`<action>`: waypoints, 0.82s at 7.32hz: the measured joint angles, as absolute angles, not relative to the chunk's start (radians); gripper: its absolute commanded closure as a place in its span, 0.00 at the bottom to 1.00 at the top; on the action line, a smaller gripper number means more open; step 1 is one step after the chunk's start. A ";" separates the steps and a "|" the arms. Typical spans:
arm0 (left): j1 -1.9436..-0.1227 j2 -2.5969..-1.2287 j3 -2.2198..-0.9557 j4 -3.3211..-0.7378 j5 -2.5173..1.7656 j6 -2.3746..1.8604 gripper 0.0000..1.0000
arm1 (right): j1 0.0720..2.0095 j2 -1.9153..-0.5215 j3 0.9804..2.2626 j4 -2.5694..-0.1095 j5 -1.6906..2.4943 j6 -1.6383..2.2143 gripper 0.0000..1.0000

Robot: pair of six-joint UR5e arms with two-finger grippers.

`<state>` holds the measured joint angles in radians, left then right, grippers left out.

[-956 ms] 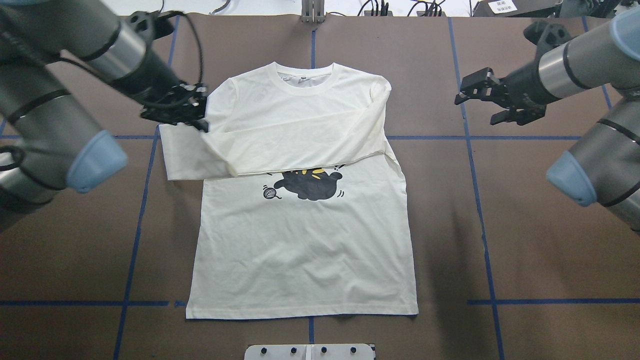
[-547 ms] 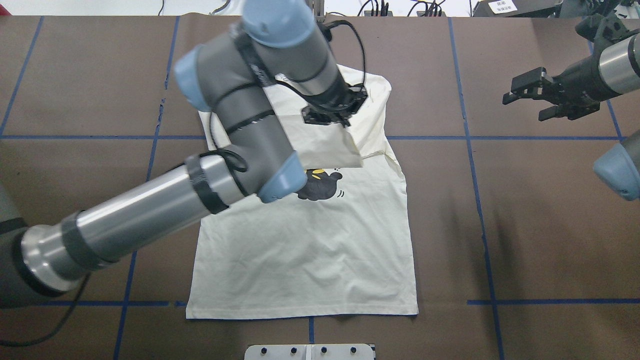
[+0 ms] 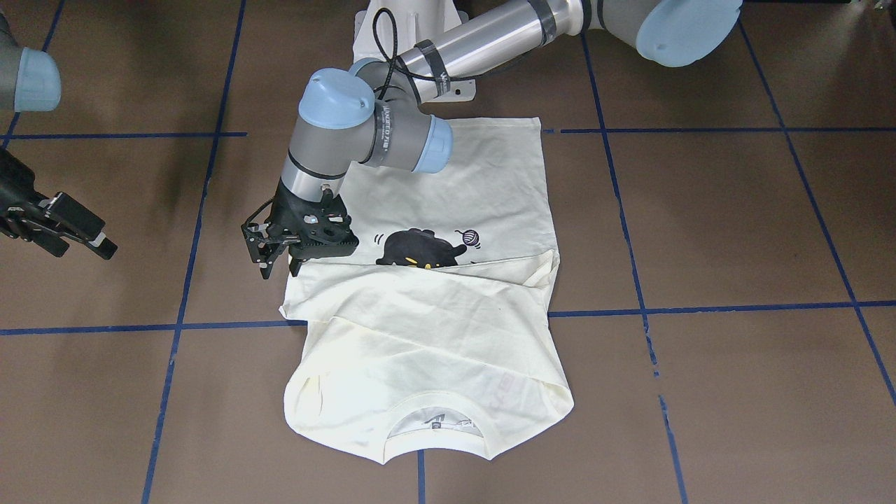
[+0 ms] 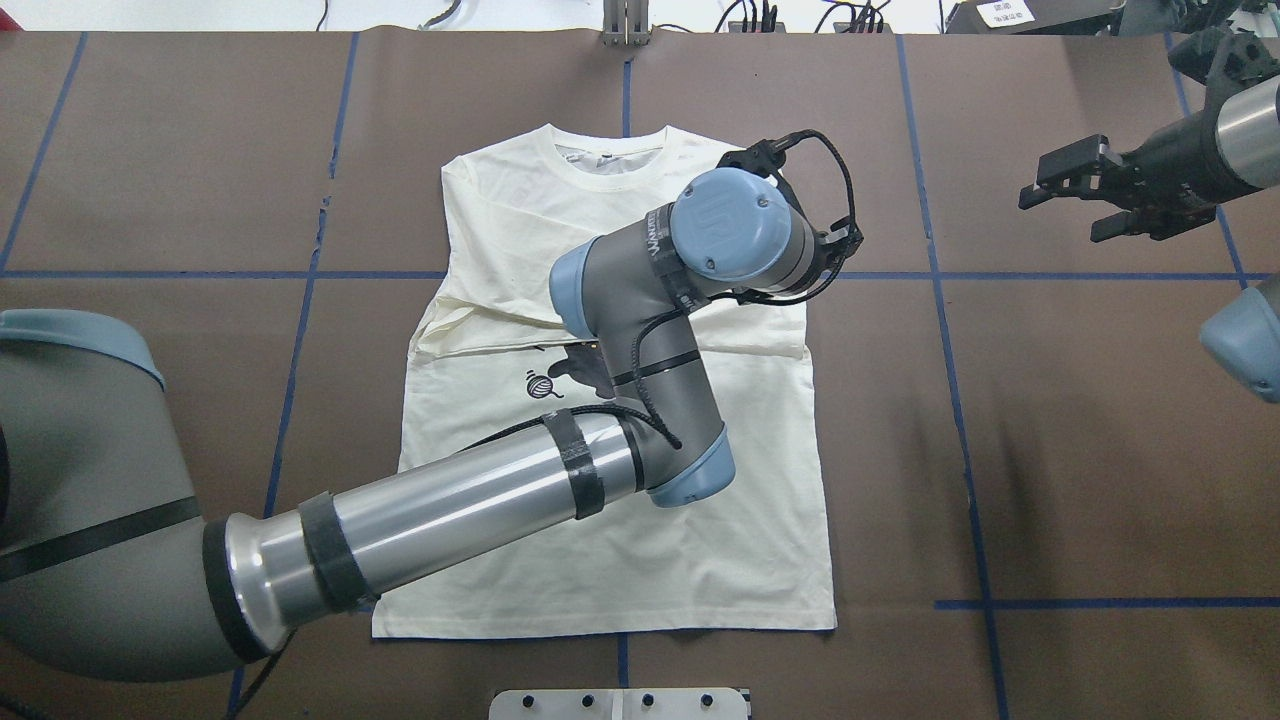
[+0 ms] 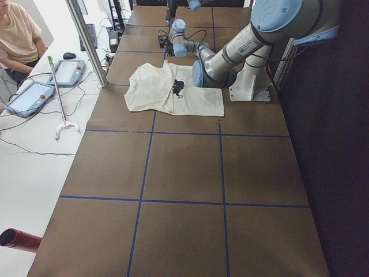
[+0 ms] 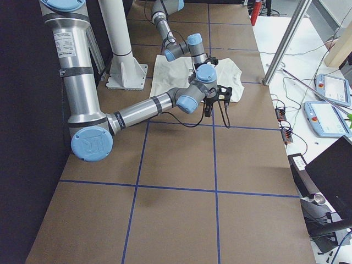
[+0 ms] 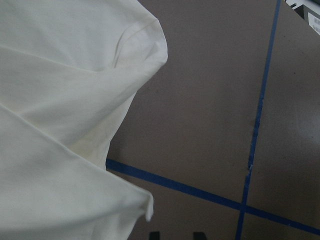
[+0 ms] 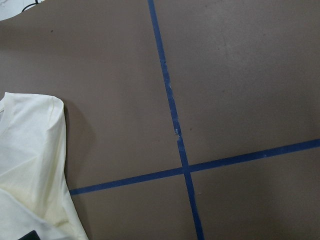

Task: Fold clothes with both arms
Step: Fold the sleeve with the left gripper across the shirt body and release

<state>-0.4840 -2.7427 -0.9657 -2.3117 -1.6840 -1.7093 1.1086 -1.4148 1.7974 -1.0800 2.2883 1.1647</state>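
1. Overhead exterior shot: the shirt point(image 4: 650, 570) lies flat mid-table point(image 4: 1050, 450), print side up, collar away from the robot, both sleeves folded across the chest.
2. The left gripper point(image 3: 278, 268) sits just beside the shirt's folded edge on the robot's right side, fingers spread, nothing in them.
3. The right gripper point(image 4: 1060, 212) hangs well off to the side, also spread wide and empty.

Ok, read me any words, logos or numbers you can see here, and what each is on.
"UR": on the blue joint cap of the left arm.
Lettering on that arm's wrist: too blurred to read.
Neck label inside the shirt: too small to read.
White sheet, overhead view's top right: too small to read.
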 measured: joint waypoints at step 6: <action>-0.672 -2.174 -1.811 -1.960 -1.940 -1.398 0.24 | 0.506 -1.417 1.976 -1.057 1.783 1.741 0.09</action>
